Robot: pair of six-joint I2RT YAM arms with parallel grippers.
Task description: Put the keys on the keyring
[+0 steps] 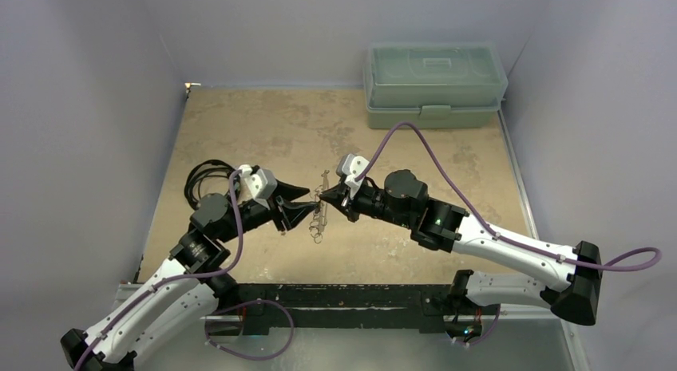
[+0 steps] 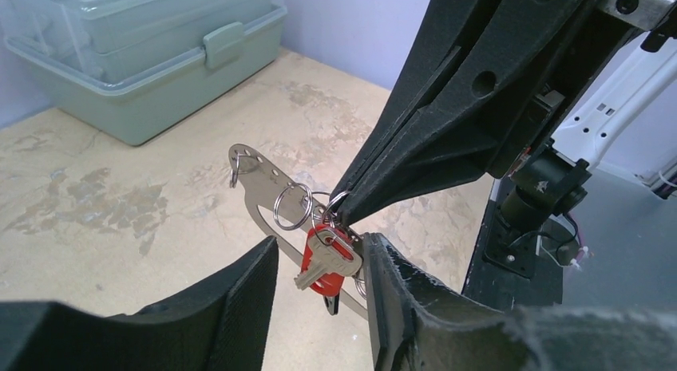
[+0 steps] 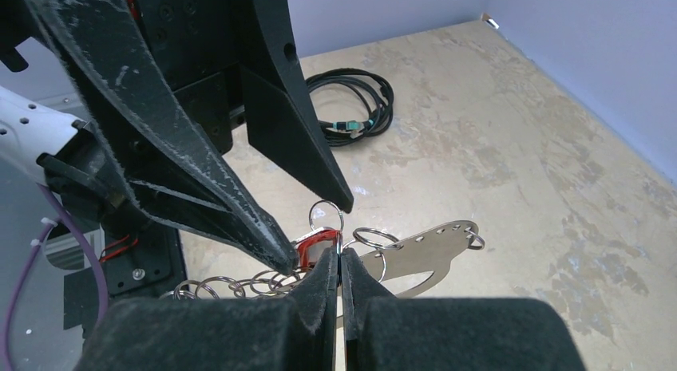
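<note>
Right tool (image 3: 339,259) clenches the keyring (image 3: 415,255); left tool (image 2: 319,247), parted around the possibly unthreaded key (image 2: 326,266) at 6 o'clock beneath, could dislodge it by closing off-centre.

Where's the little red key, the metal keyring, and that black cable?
key (image 2: 327,263): left wrist view, on the middle of the key.
keyring (image 3: 419,251): right wrist view, on its flat plate.
black cable (image 3: 343,129): right wrist view, on the near side of the coil.

Red-headed key (image 2: 327,263) against silver keyring (image 2: 263,187)
</note>
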